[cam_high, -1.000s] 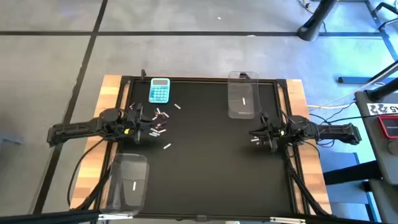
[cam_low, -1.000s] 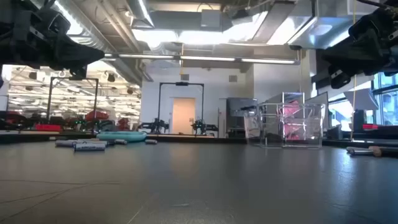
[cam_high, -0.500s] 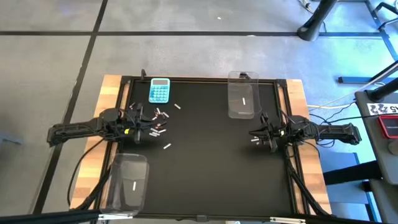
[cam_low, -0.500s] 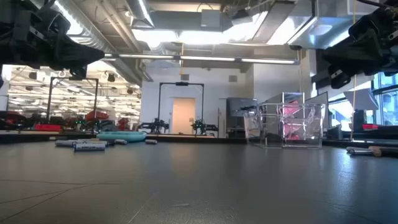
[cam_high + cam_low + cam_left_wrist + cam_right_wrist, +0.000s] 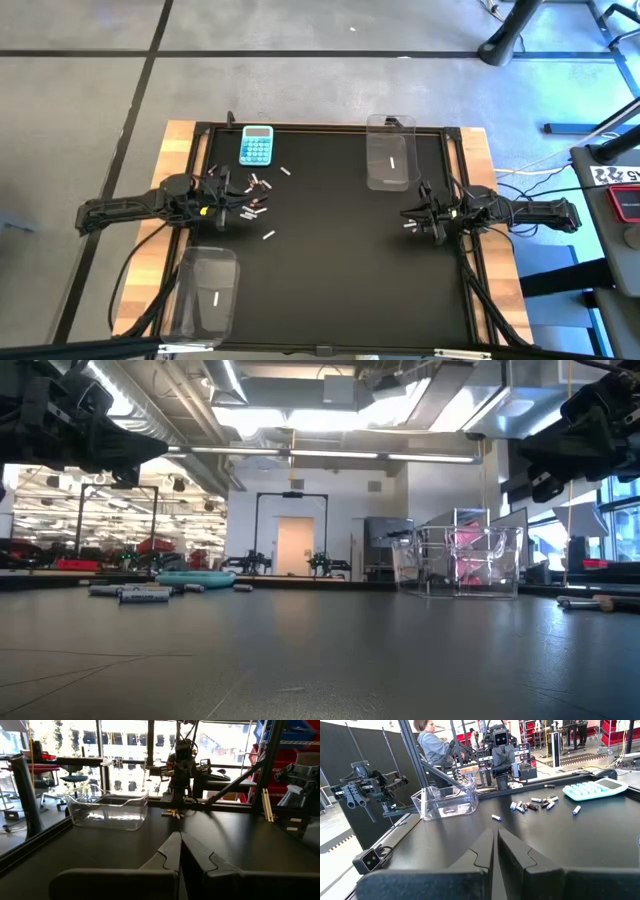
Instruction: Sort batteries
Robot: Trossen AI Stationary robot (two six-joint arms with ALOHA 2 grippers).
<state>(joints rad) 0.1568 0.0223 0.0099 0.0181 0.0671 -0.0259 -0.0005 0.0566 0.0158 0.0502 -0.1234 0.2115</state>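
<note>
Both arms [image 5: 130,208] are showing matte black, built of blocky segmented links w/ rounded joint housings. Left arm is carrying a small yellow mark [image 5: 205,211] near the wrist; right arm [image 5: 520,212] is showing a similar yellow spot [image 5: 452,212]. Black cables [image 5: 150,290] are running from each base toward the table's near edge. Left gripper [image 5: 180,851] fingers are looking dark grey, flat and tapering to a point, w/ stepped notches along the outer edges; right gripper [image 5: 495,845] fingers are looking the same, mounted on a wide dark crossbar [image 5: 420,882].
</note>
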